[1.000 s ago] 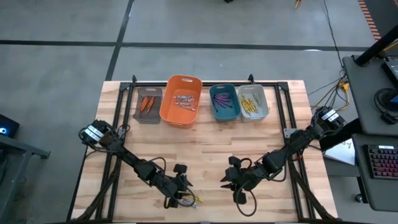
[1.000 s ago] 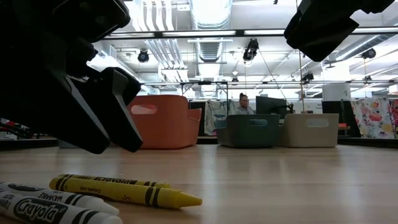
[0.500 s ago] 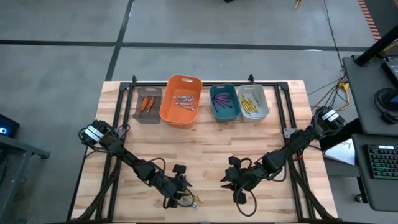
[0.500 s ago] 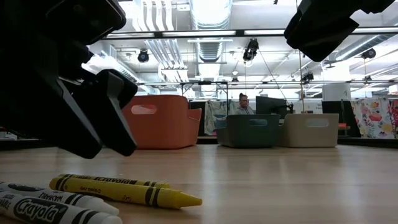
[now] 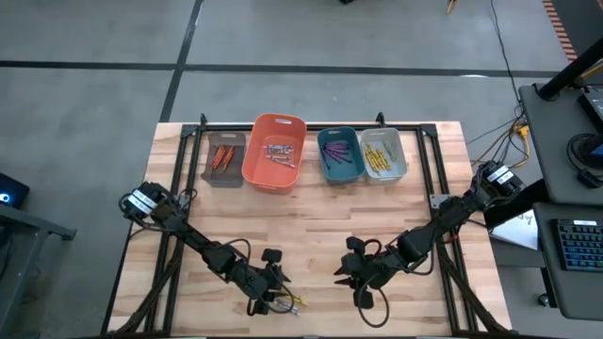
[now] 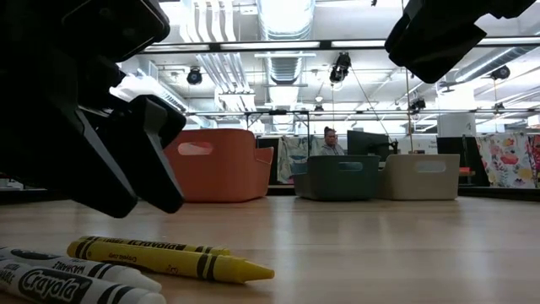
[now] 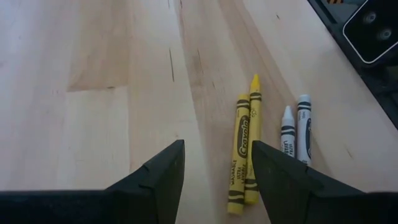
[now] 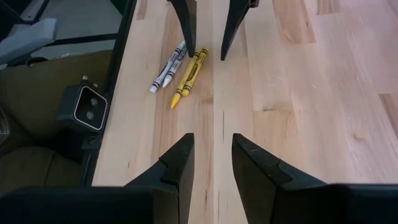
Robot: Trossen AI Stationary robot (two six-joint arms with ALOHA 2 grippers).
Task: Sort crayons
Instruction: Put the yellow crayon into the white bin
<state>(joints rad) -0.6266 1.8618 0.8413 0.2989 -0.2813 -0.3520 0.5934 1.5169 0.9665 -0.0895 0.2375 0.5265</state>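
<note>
Sorting nearly finished: four crayons remain loose on the wooden table point(image 5: 311, 226), lying together at its near edge, well apart from the row of bins along the far side. Two yellow crayons point(image 7: 244, 149) lie touching side by side, and just beside them two white crayons point(image 7: 295, 127) lie as a second pair.

The left gripper point(image 7: 214, 165) hovers just beside the yellow pair with its fingers partly open and nothing between them; neither finger touches a crayon. In the low view its dark bulk hangs above the wood, clear of the nearest yellow crayon.

The right gripper point(image 8: 211, 155) waits near the left one, farther along the same near edge, its fingers parted and empty (it faces the loose crayons and the left arm's fingers from across the boards).

At the far side, the brown bin point(image 5: 224, 158) holds orange-red crayons, the orange bin point(image 5: 275, 151) pale greyish ones, the teal bin point(image 5: 340, 154) purple ones and the grey bin point(image 5: 382, 153) yellow ones. Judging by that, most of the job is done: what is left appears to be the four strays, the yellows likely bound for the grey bin and the whites for the orange one, with the left arm best placed to take a yellow first.
</note>
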